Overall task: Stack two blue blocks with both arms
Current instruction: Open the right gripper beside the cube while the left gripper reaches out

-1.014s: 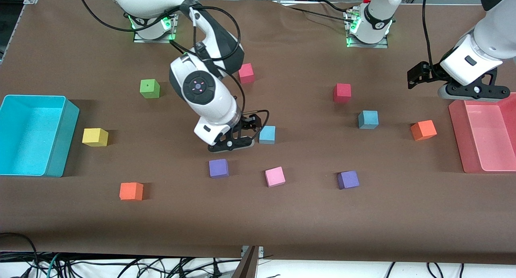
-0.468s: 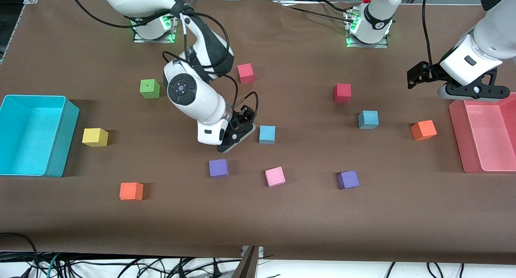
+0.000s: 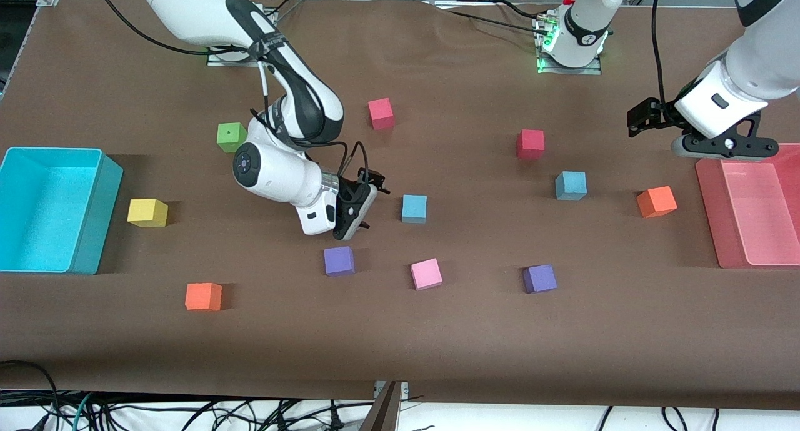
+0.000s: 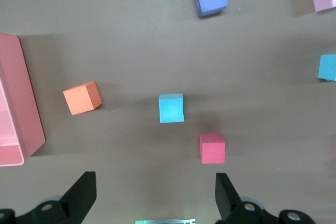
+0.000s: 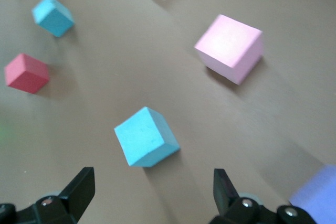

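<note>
Two sky-blue blocks sit on the brown table. One blue block (image 3: 414, 208) is near the middle, the other blue block (image 3: 571, 185) lies toward the left arm's end. My right gripper (image 3: 361, 209) is open and empty. It is tilted low over the table, beside the middle block on the side toward the right arm's end, not touching it. That block (image 5: 146, 137) lies just ahead of the right gripper (image 5: 152, 178). My left gripper (image 3: 725, 147) is open and empty, up over the rim of the pink bin. Its wrist view shows the left gripper (image 4: 155, 182) and the other block (image 4: 171, 108).
A pink bin (image 3: 753, 209) stands at the left arm's end and a turquoise bin (image 3: 50, 209) at the right arm's end. Around the blue blocks lie two purple cubes (image 3: 339, 260) (image 3: 539, 278), a pink cube (image 3: 426, 273), two red cubes (image 3: 530, 143) (image 3: 380, 113) and an orange cube (image 3: 656, 201).
My right arm swung toward its own end and its wrist turned, so the right gripper now tilts sideways a little farther from the middle blue block. My left gripper shifted slightly.
</note>
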`<action>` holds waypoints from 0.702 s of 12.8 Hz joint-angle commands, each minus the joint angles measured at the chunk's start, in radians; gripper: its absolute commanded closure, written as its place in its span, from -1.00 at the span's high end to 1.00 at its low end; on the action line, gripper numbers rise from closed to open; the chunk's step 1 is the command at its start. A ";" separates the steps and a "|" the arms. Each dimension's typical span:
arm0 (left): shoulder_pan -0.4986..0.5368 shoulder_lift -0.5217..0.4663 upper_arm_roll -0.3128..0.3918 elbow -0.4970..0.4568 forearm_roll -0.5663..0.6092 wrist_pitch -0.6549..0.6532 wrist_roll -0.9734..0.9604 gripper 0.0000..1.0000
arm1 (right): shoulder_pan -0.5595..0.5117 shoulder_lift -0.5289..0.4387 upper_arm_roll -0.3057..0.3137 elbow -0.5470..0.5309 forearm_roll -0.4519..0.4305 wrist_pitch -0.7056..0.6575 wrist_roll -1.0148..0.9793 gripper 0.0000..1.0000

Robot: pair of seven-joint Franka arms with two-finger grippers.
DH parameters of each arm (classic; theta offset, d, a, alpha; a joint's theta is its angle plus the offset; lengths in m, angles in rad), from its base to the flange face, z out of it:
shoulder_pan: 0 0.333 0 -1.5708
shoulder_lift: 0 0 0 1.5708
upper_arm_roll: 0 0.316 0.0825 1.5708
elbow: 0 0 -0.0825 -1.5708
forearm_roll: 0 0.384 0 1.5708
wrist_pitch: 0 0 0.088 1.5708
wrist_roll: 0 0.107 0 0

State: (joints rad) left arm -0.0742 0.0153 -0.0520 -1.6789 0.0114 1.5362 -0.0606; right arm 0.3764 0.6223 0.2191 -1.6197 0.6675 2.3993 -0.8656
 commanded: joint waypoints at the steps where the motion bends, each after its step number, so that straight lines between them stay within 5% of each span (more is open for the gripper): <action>1: 0.001 0.035 0.008 -0.066 -0.025 0.066 0.011 1.00 | -0.017 0.022 0.023 -0.034 0.151 0.058 -0.215 1.00; 6: 0.017 0.035 0.008 -0.387 -0.025 0.473 0.021 1.00 | -0.004 0.109 0.023 -0.040 0.479 0.104 -0.648 1.00; 9: 0.017 0.075 0.008 -0.572 -0.025 0.767 0.019 1.00 | -0.004 0.128 0.023 -0.049 0.498 0.121 -0.740 1.00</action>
State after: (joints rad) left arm -0.0615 0.0884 -0.0452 -2.1432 0.0114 2.1614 -0.0586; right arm 0.3797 0.7540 0.2257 -1.6529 1.1352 2.4904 -1.5408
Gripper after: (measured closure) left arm 0.000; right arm 0.000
